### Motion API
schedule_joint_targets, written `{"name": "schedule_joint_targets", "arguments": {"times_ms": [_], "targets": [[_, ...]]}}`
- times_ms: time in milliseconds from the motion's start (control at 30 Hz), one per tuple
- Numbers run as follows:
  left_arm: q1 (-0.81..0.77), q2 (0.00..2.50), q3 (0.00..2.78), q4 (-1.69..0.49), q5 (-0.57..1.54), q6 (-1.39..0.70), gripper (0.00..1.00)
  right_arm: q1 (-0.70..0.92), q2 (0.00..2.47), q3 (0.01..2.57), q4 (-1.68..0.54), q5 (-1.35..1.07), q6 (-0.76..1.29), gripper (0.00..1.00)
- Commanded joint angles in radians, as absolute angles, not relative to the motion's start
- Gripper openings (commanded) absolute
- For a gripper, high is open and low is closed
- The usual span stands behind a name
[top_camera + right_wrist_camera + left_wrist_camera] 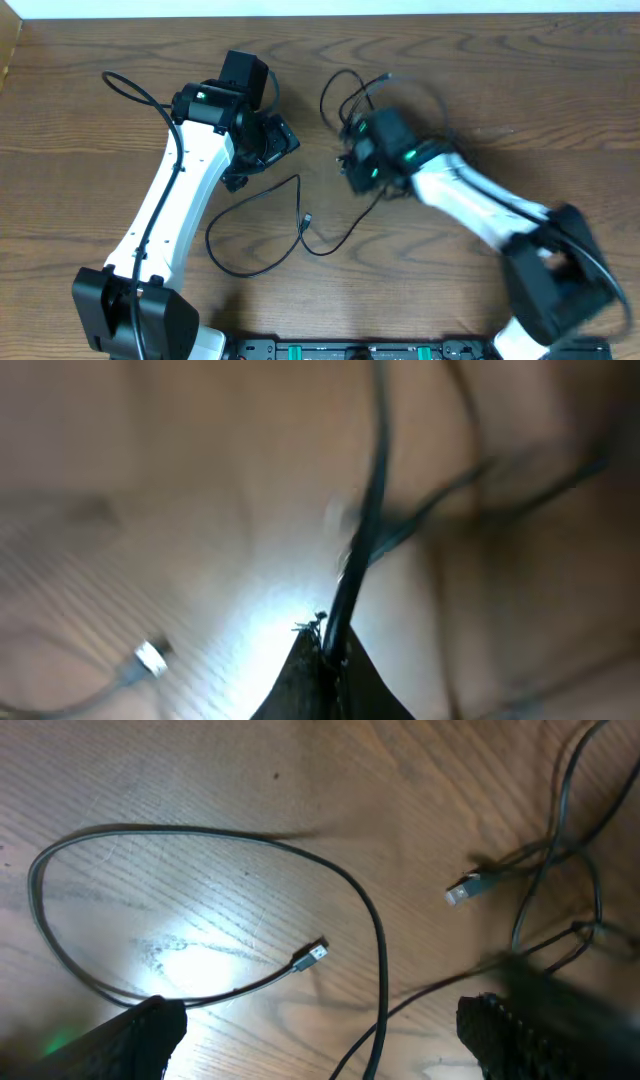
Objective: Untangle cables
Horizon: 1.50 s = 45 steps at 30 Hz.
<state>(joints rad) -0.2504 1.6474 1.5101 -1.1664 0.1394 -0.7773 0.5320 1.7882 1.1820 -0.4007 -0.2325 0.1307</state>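
Closest to the arm bases, we've got a black cable [210, 240] lying on the table [500, 60] in one big loose loop. Its small plug [307, 218] is tucked inside the loop, and the other stretch runs off toward the right arm.

A bit further out, the left fingers [140, 1040] are spread wide and hang over that loop. There's nothing between them, and they're not touching any cord as far as we can see. From the left wrist view we also get a second plug end [462, 892], silvery, lying flat on the wood. It's just beside a couple of crossing black cords [560, 850].

About level with that, the right fingers [300, 685] are pressed shut. A black cord [372, 480] comes straight out from between their tips, so we'd call that one pinched. That view is badly blurred though, so we can't tell which cord it actually is. A metal-tipped plug [150, 655] sits on the table off to one side of it.

Farthest out, past the right arm's wrist, the rest of the cables [345, 95] sit in a small bunch of overlapping loops, crossing each other on the table.
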Motion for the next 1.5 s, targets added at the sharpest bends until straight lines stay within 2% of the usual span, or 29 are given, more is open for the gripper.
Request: {"name": "schedule_joint_targets", "arguments": {"times_ms": [0,67,100,267,500,667,900,967,1133,1267,1467], "targets": [[-0.25,1.631,1.493,-1.174,0.118,-0.754,0.93,0.4,1.573,1.37,-0.403,-0.218,0.099,0.01],[-0.263,1.631,1.493,-1.171,0.119,-0.722,0.93,0.334,1.5,1.451,-0.401,-0.252,0.099,0.01],[-0.272,1.631,1.493,-1.169,0.119,-0.705,0.99,0.302,1.466,1.491,-0.4,-0.281,0.099,0.01],[-0.351,1.631,1.493,-1.136,0.119,-0.651,0.98,0.192,1.341,1.608,-0.401,-0.354,0.099,0.01],[-0.536,1.633,1.493,-0.894,0.118,-0.643,0.98,0.165,1.241,1.616,-0.459,-0.354,0.069,0.01],[-0.607,1.646,1.493,-0.738,0.114,-0.624,0.98,0.164,1.243,1.615,-0.487,-0.353,0.045,0.01],[-0.617,1.649,1.493,-0.743,0.009,-0.621,0.98,0.164,1.244,1.615,-0.506,-0.23,-0.106,0.01],[-0.618,1.649,1.493,-0.75,-0.012,-0.622,0.98,0.164,1.248,1.615,-0.508,-0.193,-0.207,0.01],[-0.618,1.649,1.493,-0.761,-0.012,-0.622,0.98,0.162,1.295,1.615,-0.488,0.043,-0.35,0.01],[-0.618,1.649,1.493,-0.78,-0.012,-0.621,0.98,0.11,1.37,1.616,-0.393,0.219,-0.385,0.01],[-0.618,1.649,1.493,-0.818,-0.012,-0.621,0.98,-0.064,1.488,1.616,-0.019,0.253,-0.417,0.01]]}}
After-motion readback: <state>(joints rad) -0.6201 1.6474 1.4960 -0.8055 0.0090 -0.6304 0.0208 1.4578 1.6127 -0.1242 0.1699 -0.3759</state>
